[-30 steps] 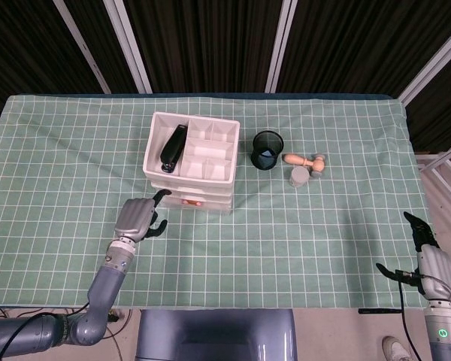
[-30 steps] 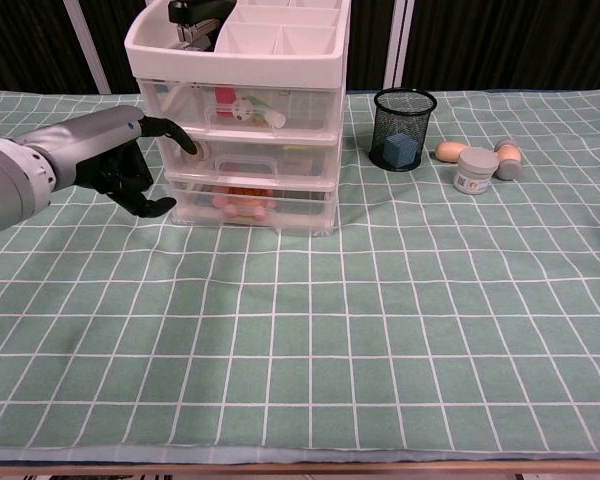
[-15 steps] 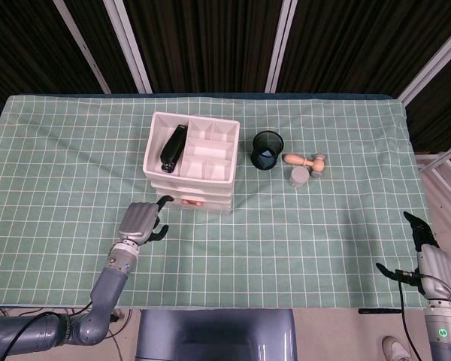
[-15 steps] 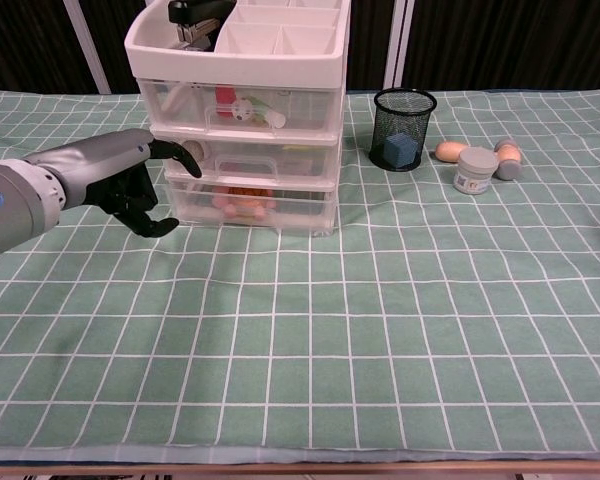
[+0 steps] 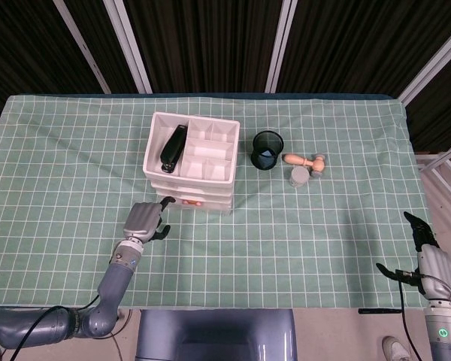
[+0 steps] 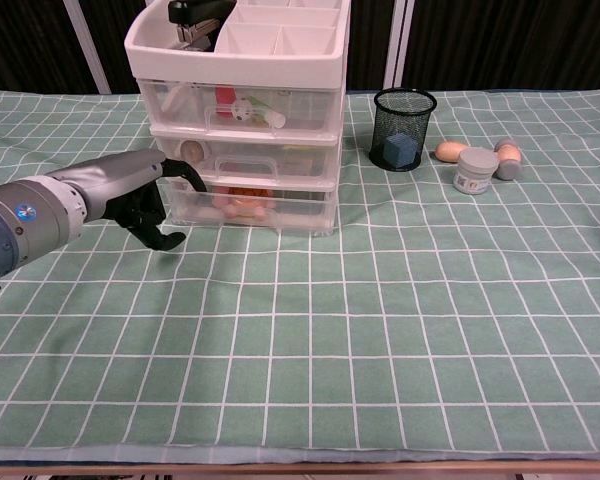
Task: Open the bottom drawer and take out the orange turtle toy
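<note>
Bottom drawer (image 6: 248,208) being approached by left hand (image 6: 145,200), empty, fingers curled loosely apart; handle miss risks cabinet (image 6: 242,110) being shoved.

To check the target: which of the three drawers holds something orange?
The bottom drawer: an orange shape shows through its clear front, nearest the left hand.

place: robot lab test bench | signs: counter (image 5: 346,226) under green grid cloth (image 6: 400,300); dark slatted wall (image 5: 210,45); cabling at arm base (image 5: 30,327)
</note>
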Motion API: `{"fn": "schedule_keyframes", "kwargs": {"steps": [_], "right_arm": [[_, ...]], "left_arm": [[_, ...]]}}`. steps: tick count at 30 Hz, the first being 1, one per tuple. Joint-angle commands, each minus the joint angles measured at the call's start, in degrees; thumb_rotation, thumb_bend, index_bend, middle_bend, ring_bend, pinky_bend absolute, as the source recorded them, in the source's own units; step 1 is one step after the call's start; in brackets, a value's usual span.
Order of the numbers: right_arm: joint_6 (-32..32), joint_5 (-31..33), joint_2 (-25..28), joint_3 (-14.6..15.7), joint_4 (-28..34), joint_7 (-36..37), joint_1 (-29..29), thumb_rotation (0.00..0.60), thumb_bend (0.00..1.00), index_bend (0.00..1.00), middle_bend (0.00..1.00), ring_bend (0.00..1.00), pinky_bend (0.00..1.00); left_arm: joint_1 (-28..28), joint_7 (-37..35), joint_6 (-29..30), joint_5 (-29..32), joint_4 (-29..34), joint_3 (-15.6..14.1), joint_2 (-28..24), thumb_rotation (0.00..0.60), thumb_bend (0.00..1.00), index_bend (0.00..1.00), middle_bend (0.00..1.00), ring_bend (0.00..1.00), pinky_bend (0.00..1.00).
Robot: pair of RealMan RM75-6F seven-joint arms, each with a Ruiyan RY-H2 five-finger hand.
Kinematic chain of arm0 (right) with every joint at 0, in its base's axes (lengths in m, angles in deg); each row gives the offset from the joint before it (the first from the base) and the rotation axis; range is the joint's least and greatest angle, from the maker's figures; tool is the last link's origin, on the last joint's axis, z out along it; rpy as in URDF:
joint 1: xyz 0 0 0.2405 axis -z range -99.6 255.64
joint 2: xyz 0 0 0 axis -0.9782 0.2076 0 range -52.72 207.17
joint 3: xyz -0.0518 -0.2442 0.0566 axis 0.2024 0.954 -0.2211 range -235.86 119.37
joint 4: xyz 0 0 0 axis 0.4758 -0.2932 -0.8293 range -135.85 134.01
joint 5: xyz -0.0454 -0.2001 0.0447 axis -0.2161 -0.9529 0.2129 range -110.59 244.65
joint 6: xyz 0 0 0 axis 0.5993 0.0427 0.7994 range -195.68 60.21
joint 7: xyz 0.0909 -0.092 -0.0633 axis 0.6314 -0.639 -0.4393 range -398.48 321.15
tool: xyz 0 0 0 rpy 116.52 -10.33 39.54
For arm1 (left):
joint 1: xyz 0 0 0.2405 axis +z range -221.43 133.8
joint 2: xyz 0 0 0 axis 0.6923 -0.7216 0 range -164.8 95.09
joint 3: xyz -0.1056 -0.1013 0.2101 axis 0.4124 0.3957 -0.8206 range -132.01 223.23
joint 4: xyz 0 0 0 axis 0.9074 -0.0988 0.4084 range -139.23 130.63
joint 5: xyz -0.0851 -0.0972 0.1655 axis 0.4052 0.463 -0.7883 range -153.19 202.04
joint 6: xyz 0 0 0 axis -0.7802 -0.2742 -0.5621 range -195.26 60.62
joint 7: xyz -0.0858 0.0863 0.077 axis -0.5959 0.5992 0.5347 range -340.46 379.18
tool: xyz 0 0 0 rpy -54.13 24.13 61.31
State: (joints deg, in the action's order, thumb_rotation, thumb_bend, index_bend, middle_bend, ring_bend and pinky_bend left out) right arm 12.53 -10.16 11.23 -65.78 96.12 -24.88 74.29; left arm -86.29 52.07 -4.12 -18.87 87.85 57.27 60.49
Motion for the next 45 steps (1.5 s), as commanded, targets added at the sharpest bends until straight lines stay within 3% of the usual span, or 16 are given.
{"fn": "schedule_keyframes", "kwargs": {"steps": [1,14,31,45], "right_arm": [[-0.01,0.01,0.01,0.02,0.03,0.00,0.01,0.600,0.13,0.00,0.10,0.00,0.18],[0.02,0.06,0.05,0.08,0.29,-0.30,0.06,0.600,0.13,0.00,0.10,0.00,0.18],[0.01,0.10,0.07,0.09,0.41,-0.31,0.10,0.600,0.13,0.00,0.10,0.00,0.18],[-0.17,0.46,0.08,-0.10,0.40,-0.15,0.03,0.600,0.13,0.00,0.10,0.00,0.18]], "left_arm": [[0.03,-0.11,-0.02,0.12,-0.19,-0.10,-0.02,0.600,0.36,0.23,1.00,1.00,1.00],[1.21,0.25,0.55,1.90,0.66,-1.31,-2.30,0.600,0.37,0.36,1.00,1.00,1.00],[5.41,-0.11,2.78,0.41,10.59,-6.33,-9.09,0.600,0.38,0.38,1.00,1.00,1.00],[7.42,-1.15,3.70,-1.58,14.90,-8.60,-11.65,0.600,0.38,0.38,1.00,1.00,1.00]]}}
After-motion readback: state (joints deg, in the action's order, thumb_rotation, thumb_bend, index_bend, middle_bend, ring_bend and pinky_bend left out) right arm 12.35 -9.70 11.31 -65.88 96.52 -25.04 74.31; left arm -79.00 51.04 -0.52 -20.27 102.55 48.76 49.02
